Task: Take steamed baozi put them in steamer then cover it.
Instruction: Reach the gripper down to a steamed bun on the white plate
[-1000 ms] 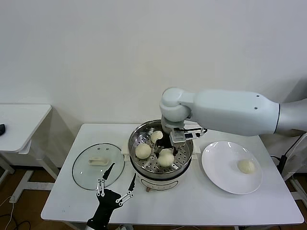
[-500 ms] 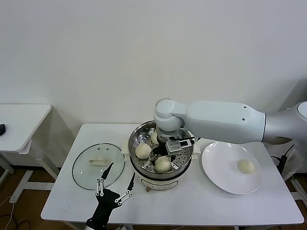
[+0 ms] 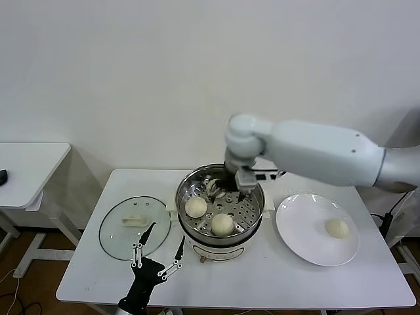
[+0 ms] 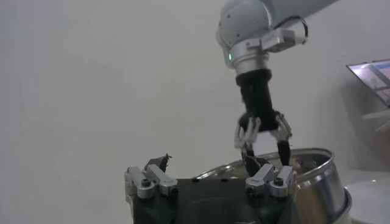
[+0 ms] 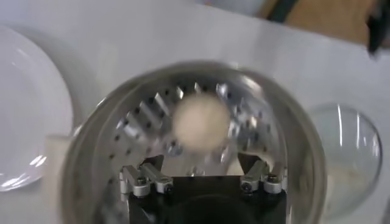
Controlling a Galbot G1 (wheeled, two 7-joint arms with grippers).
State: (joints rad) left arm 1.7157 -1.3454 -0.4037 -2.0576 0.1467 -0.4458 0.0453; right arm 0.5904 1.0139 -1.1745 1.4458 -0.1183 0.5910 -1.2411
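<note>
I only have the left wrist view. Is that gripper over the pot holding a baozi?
Observer: No. The right gripper is open and empty above the steamer; a baozi lies inside, right beneath it.
Operator: Any left outside?
Observer: One more baozi sits on the white plate, right of the steamer.
Operator: And the cover?
Observer: The cover lies flat on the table left of the steamer, by your open left gripper.

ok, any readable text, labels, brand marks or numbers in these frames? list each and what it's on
None readable.
Steamer: no mark or label shows on its steel wall or cream base.
Cover: plain glass, plain handle.
Plate: blank.
Right gripper, left gripper: no legible markings.
Panel at the edge of the left wrist view: shows a pattern, too blurred to tell if it is text.
</note>
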